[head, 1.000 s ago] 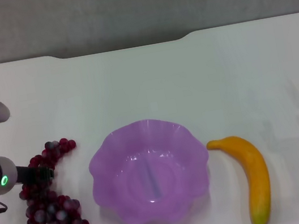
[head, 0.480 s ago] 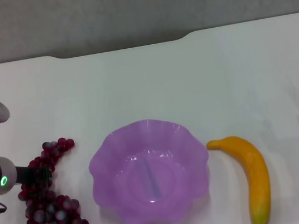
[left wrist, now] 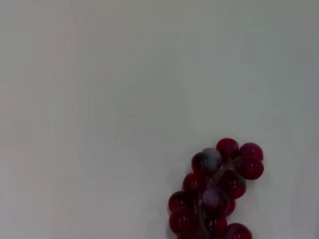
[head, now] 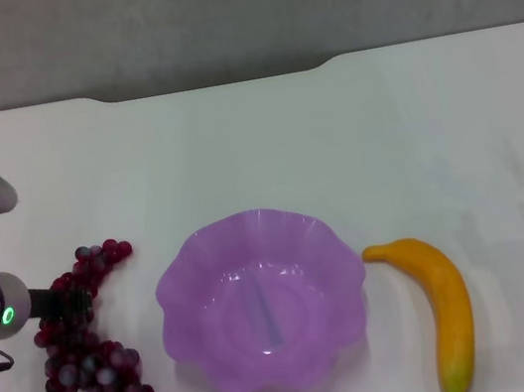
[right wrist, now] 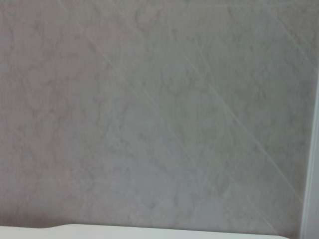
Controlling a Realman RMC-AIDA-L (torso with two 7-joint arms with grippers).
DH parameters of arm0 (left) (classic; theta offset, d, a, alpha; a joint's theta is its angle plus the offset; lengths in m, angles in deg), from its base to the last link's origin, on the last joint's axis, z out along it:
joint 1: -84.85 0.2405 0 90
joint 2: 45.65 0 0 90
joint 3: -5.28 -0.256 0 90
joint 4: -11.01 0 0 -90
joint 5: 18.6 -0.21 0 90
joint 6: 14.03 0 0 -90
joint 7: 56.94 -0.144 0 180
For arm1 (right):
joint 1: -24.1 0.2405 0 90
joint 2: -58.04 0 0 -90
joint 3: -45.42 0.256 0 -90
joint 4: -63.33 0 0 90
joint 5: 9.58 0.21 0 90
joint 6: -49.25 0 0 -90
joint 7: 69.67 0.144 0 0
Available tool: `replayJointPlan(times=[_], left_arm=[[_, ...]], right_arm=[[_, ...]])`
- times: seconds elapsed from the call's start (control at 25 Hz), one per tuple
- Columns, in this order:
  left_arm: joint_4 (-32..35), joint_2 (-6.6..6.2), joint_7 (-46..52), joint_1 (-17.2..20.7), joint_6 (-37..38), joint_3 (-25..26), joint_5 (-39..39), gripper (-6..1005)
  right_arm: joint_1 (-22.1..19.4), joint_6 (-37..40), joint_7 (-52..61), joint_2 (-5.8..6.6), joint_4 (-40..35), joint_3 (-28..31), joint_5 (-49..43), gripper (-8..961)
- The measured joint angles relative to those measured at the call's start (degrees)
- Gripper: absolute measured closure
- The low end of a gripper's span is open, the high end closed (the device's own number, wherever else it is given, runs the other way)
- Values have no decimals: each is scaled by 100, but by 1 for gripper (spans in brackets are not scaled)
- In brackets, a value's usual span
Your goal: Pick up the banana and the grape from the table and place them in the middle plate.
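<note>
Left edge of head view: we see the left gripper (head: 70, 301) at mid-left of frame, dark tip sitting over the upper-middle of the grape (head: 88, 347). Jaw state: cannot tell, the tip merges w/ the berries.

The grape lies on the table (head: 264, 145) at lower left, long axis running roughly from frame top to frame bottom, stem end at the bottom; the bunch extends both up-right and down from the tip. In the left wrist view only its upper end shows, at bottom right.

Centre: the middle plate (head: 171, 282), holding nothing, just right of the grape.

Right of plate: the banana (head: 447, 306), untouched, curved, long axis approx top-to-bottom, tip near the plate rim.

Far right edge: a dark bit of the right arm, well apart from the banana.

Our read: left arm is nearer the grape; grasp likely.
</note>
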State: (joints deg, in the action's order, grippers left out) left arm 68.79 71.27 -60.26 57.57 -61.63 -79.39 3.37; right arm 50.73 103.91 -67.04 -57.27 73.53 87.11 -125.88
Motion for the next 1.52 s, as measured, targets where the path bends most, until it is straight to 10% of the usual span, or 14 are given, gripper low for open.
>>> replayJointPlan(times=[1.52], left_arm=[[911,-5,-39,634,255,-304,195,800]], right_arm=[[0,0,0,0,0,-12,6,61]])
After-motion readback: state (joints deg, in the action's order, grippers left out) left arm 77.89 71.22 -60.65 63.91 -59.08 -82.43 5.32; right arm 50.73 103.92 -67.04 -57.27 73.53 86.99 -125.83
